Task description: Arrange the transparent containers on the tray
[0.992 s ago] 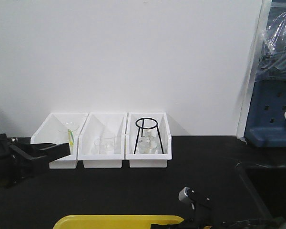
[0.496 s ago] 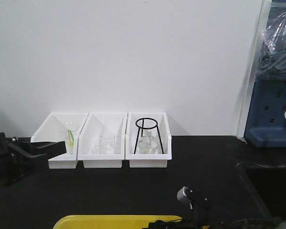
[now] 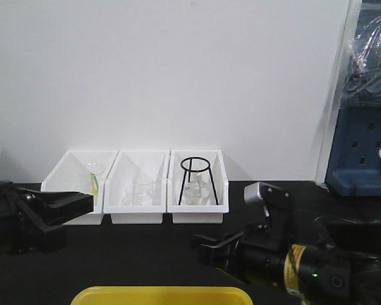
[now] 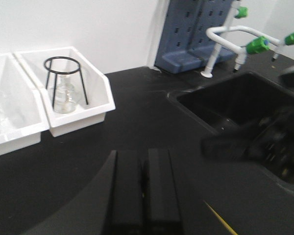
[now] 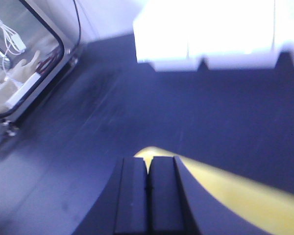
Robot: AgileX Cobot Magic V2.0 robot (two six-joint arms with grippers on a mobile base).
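Wrist views: both jaws apparently closed.

Left claw [image 4: 143, 193] jaws pressed together, right claw [image 5: 148, 192] likewise — both empty

tray [image 3: 159, 294] | bright yellow, flat | front table edge, only rim visible

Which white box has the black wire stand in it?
The rightmost white bin of the three holds the black ring stand, over a small clear flask. The other two hold glassware.
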